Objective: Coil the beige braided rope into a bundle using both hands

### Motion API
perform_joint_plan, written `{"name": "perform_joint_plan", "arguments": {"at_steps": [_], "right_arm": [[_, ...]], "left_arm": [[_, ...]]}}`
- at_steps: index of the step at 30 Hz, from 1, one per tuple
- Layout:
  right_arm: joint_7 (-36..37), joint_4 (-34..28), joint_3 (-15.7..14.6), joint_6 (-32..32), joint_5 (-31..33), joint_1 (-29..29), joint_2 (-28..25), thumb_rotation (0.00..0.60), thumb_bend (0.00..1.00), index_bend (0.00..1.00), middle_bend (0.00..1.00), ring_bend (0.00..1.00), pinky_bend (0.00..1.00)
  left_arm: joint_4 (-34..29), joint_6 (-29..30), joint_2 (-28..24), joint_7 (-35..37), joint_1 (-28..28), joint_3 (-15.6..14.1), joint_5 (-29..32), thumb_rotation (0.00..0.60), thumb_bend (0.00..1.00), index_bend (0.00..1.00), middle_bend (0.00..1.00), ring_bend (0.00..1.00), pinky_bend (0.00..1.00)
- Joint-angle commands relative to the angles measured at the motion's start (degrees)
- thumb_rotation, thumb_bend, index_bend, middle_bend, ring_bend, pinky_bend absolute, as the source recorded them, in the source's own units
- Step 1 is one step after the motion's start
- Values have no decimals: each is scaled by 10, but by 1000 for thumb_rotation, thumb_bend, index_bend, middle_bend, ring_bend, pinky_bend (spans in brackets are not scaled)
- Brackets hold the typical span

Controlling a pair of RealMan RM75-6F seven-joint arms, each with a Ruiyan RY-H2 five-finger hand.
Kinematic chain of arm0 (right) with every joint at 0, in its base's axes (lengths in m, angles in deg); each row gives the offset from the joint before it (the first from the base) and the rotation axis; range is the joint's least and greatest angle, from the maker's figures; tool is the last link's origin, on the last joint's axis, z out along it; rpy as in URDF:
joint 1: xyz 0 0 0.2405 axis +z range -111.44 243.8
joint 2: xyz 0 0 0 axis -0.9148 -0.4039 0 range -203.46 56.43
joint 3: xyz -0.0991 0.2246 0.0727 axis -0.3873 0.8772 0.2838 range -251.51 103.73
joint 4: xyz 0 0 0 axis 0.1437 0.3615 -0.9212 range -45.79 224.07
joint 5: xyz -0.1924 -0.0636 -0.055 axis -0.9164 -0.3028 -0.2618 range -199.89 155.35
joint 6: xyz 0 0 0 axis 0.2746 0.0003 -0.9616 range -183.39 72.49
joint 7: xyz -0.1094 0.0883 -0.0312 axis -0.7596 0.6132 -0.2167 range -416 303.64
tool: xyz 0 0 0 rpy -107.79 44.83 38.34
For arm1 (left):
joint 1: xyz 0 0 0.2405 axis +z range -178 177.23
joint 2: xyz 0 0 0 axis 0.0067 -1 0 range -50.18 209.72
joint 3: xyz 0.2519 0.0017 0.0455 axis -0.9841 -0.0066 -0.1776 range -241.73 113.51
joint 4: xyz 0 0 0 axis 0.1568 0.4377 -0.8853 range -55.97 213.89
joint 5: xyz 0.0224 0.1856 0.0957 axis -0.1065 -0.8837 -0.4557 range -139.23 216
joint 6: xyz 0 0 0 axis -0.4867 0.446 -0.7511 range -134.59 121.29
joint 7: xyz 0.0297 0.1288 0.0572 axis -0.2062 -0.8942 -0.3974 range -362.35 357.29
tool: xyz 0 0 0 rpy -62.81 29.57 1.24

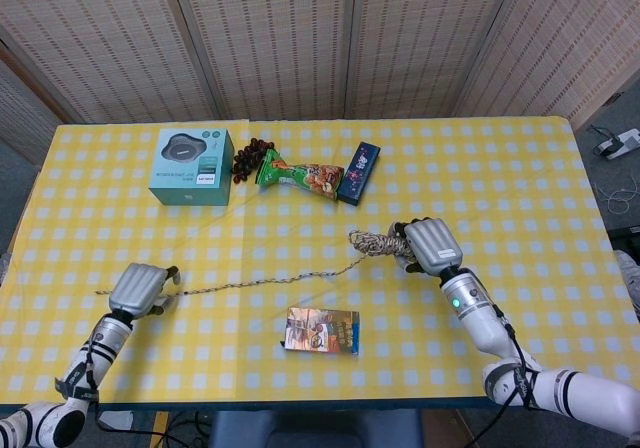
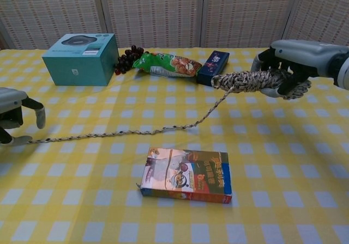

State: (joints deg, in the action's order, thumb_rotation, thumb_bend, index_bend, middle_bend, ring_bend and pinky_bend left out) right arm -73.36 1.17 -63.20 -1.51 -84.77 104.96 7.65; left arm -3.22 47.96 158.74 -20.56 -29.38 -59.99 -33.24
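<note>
On table: right robot hand [image 2: 289, 69] grips coiled rope [image 2: 248, 81] | left robot hand [image 2: 13, 116] over rope tail

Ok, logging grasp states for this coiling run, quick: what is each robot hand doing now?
Left robot hand: open over the beige braided rope near its free end.
Right robot hand: holding the coiled bundle of rope.

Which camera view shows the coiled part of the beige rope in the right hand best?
The chest view: the rope bundle shows large, gripped by the right hand. The head view shows only small loops beside the hand.
</note>
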Motion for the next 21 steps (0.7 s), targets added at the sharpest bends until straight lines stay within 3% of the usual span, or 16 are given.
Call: {"name": "perform_joint_plan", "arguments": {"at_steps": [1,21], "right_arm": [[1,0,0,0,1,0,0,600,640,673,592,437,435],[14,12,-8,-3,4,2,5,600,640,678,592,440,443]], "left_arm": [[3,-5,7,-4,-3,-2,6,600,342,557,1000,1000,1000],[26,-26,37,-27,-22,2,67,600,342,605,1000,1000,1000]]}}
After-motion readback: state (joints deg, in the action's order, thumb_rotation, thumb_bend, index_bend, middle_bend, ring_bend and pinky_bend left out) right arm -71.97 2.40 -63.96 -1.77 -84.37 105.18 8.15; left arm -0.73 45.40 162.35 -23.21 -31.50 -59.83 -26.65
